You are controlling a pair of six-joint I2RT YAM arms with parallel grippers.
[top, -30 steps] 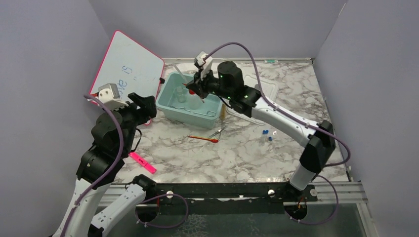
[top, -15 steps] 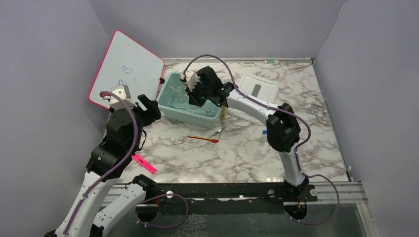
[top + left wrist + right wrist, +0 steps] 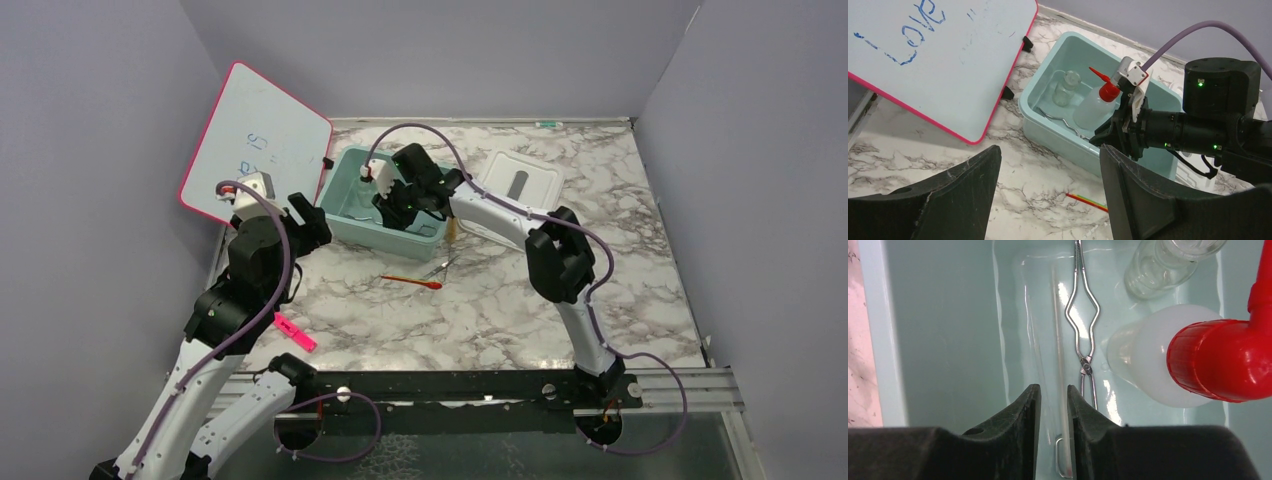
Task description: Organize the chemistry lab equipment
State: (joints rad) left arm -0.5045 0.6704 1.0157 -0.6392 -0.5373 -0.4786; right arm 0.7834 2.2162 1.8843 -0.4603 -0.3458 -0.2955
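overhead view, near to far. a pink highlighter marker (image 3: 290, 330) lay at 7 o'clock on the grey-veined marble table (image 3: 480, 310). the left gripper (image 3: 1049, 160) hung with jaws wide and empty, just short of the pale teal plastic bin (image 3: 380, 238). a thin red-handled tool (image 3: 412, 282) lay on the table, long axis 9 to 3 o'clock, with small metal scissor-like tongs (image 3: 441, 267) just beside its 3 o'clock end. both sat at 6 o'clock from the right gripper (image 3: 1053, 389), judged the nearer arm, with only the bin's near wall between. that gripper was down inside the bin, jaws partly open and empty over a thin clear rod (image 3: 1057, 340), lying loose. in its wrist view, a clear squeeze bottle with a red pointed nozzle (image 3: 1148, 365) stood at 3 o'clock, and bent wire tongs (image 3: 1082, 315) and a small glass jar (image 3: 1160, 265) lay beyond. a white rectangular lid (image 3: 515, 180) and a pink-edged whiteboard (image 3: 255, 140) stood farthest.
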